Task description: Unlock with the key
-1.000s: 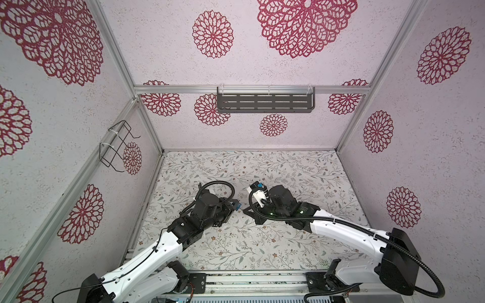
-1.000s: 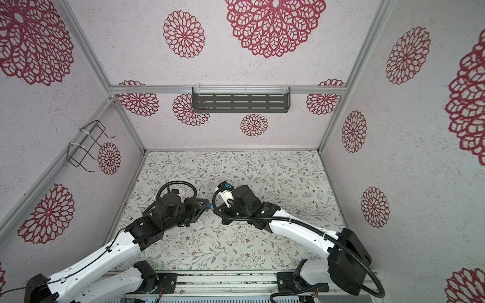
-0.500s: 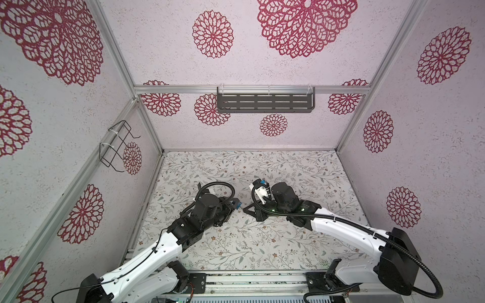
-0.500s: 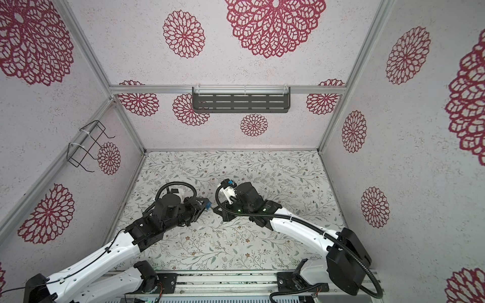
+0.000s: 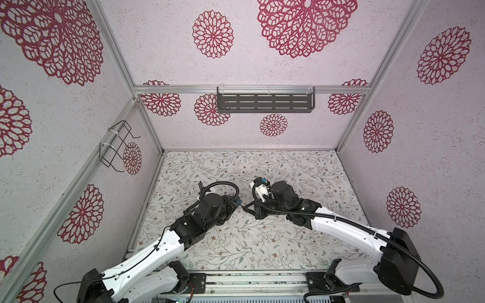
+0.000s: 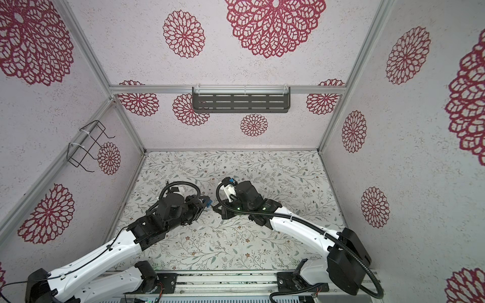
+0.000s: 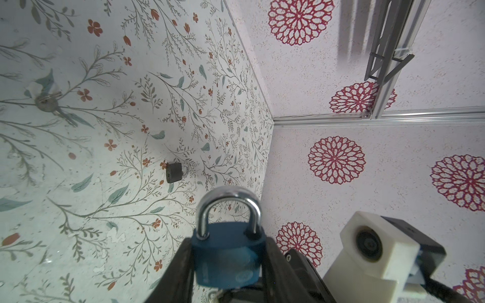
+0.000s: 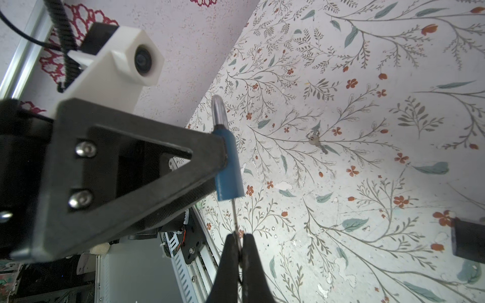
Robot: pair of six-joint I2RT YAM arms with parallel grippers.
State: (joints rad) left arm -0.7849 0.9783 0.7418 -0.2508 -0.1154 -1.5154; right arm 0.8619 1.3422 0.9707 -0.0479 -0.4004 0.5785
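Since left pincer [image 7: 227, 249] is clamped on the blue padlock [image 8: 228, 170] mid-air and right pincer [image 8: 239, 244] is pinched tight on the key [image 8: 234, 213], blade meets the lock's base in line with its long axis; probably a twist next.

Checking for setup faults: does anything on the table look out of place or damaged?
A dark padlock and a spare key lie loose on the table, apart from each other. The table's print is chipped white in spots. The blue padlock in the left gripper and the key in the right gripper look normal.
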